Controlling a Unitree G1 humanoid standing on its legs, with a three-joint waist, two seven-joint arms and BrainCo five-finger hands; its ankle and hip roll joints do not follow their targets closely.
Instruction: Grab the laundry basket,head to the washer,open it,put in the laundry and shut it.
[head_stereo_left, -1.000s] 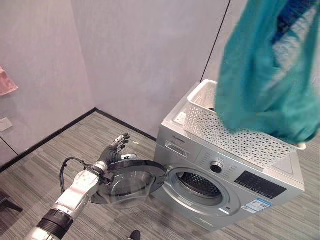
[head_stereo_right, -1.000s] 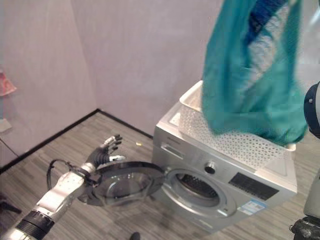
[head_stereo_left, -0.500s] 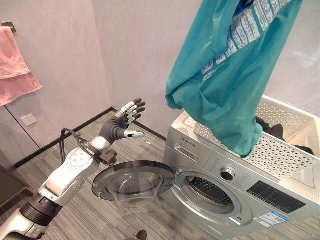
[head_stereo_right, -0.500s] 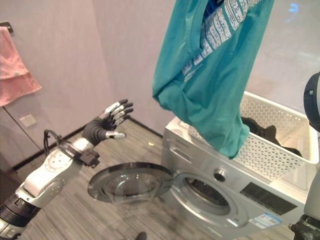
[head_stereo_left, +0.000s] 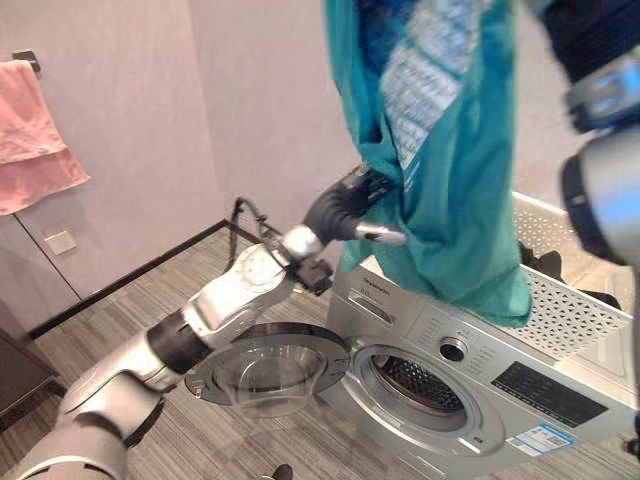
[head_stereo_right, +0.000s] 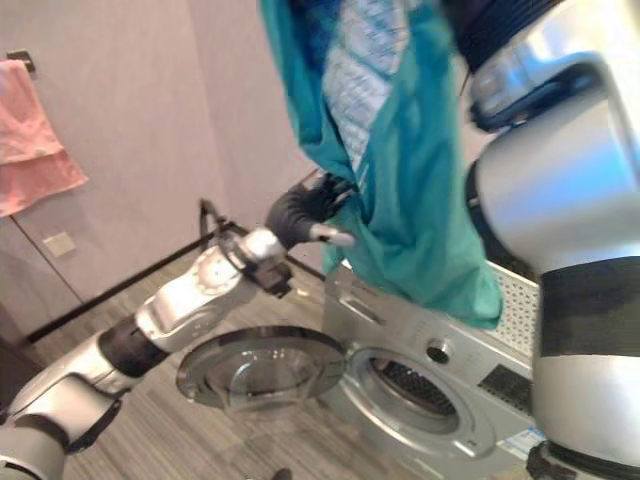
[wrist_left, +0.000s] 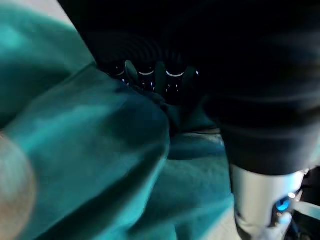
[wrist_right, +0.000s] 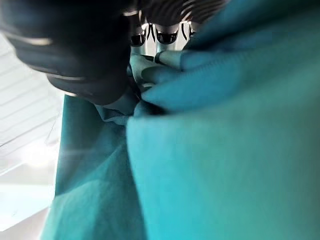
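Snagging is our chief worry: the teal shirt hangs high over the washer, its hem near the laundry basket on top. Our right hand grips its upper folds; our left hand reaches its edge, fingers spread open at the cloth, not yet gripping. With the door open below, a loose grip would drop it on the floor.
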